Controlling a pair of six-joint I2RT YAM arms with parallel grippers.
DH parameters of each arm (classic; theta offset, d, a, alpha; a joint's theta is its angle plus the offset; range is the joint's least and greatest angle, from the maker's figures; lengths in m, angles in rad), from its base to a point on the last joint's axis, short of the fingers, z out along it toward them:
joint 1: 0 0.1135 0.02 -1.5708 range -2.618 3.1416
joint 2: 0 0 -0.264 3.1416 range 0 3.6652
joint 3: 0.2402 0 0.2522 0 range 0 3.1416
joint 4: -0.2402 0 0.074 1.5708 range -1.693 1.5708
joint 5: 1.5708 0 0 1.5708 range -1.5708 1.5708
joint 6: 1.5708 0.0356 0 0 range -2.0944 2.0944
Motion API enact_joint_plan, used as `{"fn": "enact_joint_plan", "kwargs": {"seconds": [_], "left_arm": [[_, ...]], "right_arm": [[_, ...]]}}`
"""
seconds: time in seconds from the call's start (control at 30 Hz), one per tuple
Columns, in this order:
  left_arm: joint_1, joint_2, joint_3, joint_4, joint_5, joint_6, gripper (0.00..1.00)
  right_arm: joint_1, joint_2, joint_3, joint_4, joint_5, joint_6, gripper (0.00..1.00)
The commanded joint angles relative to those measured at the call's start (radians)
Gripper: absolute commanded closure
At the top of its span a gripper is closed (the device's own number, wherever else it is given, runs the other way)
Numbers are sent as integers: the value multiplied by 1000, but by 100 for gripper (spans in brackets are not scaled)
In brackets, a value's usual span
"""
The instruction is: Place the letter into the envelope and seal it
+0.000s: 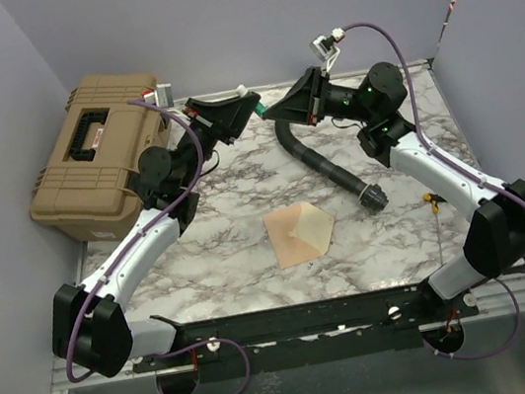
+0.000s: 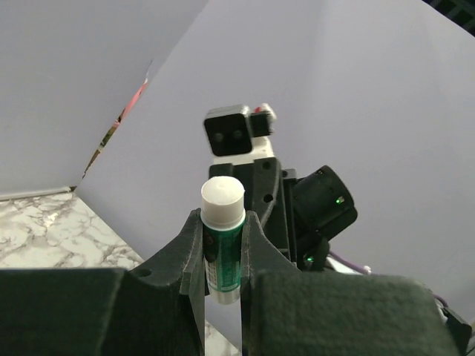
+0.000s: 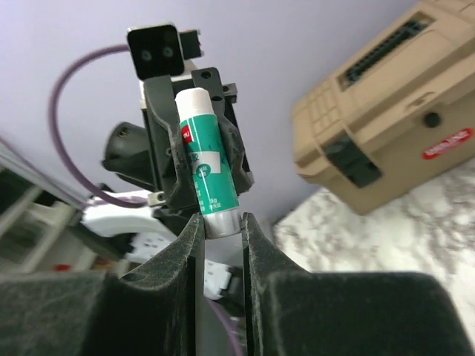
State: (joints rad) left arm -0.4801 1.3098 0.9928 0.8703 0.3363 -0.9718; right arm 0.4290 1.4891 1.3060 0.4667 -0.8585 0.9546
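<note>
Glue stick (image 3: 206, 174) in left gripper (image 2: 223, 222)

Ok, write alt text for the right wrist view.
A green-and-white glue stick is held in the left gripper, its lower end between the fingertips of the right gripper. Behind, a tan hard case sits on the marble table against a lilac wall.

The creased brown letter cannot be told from the kraft-brown flapped paper envelope (image 1: 298, 234); the green-and-white glue stick's (image 2: 223, 248) upper end is held in the black left gripper (image 2: 222, 216).
</note>
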Motion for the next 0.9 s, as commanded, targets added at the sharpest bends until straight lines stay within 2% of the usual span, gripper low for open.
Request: {"fn": "enact_joint_plan", "kwargs": {"seconds": [0.0, 0.1, 0.17, 0.2, 0.23, 0.33, 0.37, 0.4, 0.47, 0.63, 0.77, 0.87], "left_arm": [[11, -50, 7, 77, 66, 5, 100], [11, -49, 10, 86, 64, -1, 100], [11, -49, 10, 88, 58, -9, 100], [11, -48, 8, 88, 51, -11, 100], [11, -49, 6, 88, 41, -12, 100], [10, -61, -15, 50, -30, 3, 100], [11, -66, -23, 29, -51, 14, 100], [10, -70, -28, 7, -72, 23, 100], [10, -76, -41, -24, -112, 32, 100], [10, -77, -42, -62, -129, 28, 100], [10, -72, -38, -63, -115, 19, 100], [10, -64, -34, -65, -92, 12, 100]], "right_arm": [[-55, 28, -86, 475, 61, 545, 100], [-54, 51, -142, 652, 121, 744, 99], [-53, 48, -159, 692, 147, 743, 98], [-54, 36, -161, 673, 147, 691, 89], [-53, 17, -154, 585, 139, 612, 77], [-52, -54, -109, 277, 132, 241, 38], [-52, -72, -98, 192, 146, 122, 29], [-52, -83, -99, 139, 162, 14, 25], [-52, -94, -125, 116, 187, -129, 21], [-24, -121, -141, 42, 195, -432, 20], [84, -161, -95, -142, 357, -807, 21], [168, -156, -57, -218, 478, -1018, 22]]}}
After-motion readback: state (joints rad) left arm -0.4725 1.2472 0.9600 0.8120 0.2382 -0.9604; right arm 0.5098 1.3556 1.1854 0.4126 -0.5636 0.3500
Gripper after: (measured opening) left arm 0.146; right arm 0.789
